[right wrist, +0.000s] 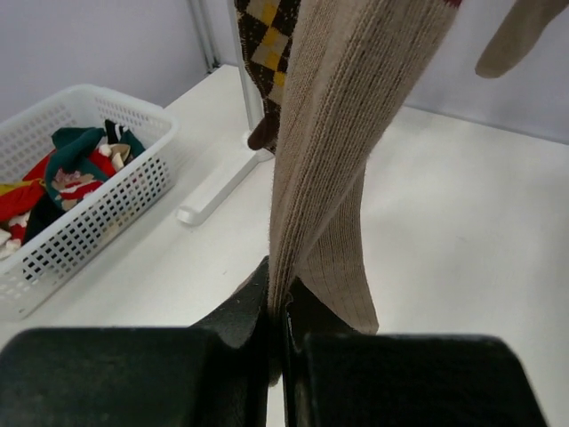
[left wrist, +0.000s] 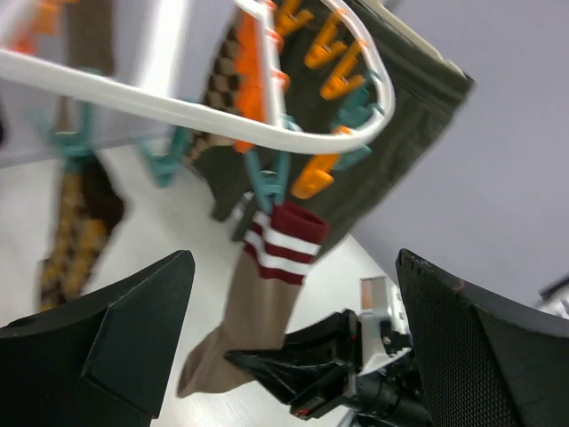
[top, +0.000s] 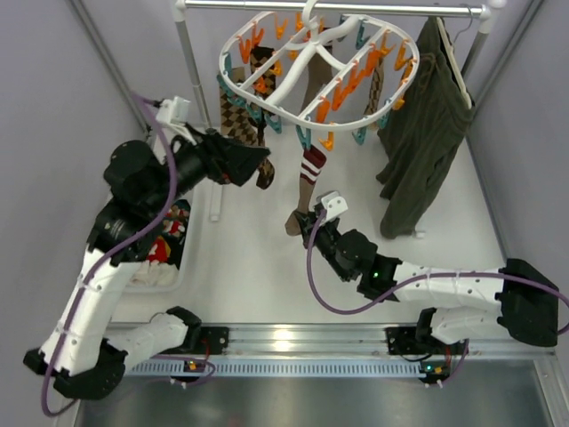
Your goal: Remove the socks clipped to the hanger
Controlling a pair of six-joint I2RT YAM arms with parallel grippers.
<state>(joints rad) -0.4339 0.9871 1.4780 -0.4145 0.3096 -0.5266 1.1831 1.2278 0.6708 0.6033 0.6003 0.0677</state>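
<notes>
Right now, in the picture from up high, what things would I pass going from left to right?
white basket → left gripper → striped sock → olive garment

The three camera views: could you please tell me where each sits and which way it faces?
Top external: above and behind, looking down at the hanger; the left arm and right arm show.
Left wrist: on the left arm, facing the striped sock; its open fingers frame the view.
Right wrist: looking up the sock from the shut right tool.
Shared: both wrists see that sock.
</notes>
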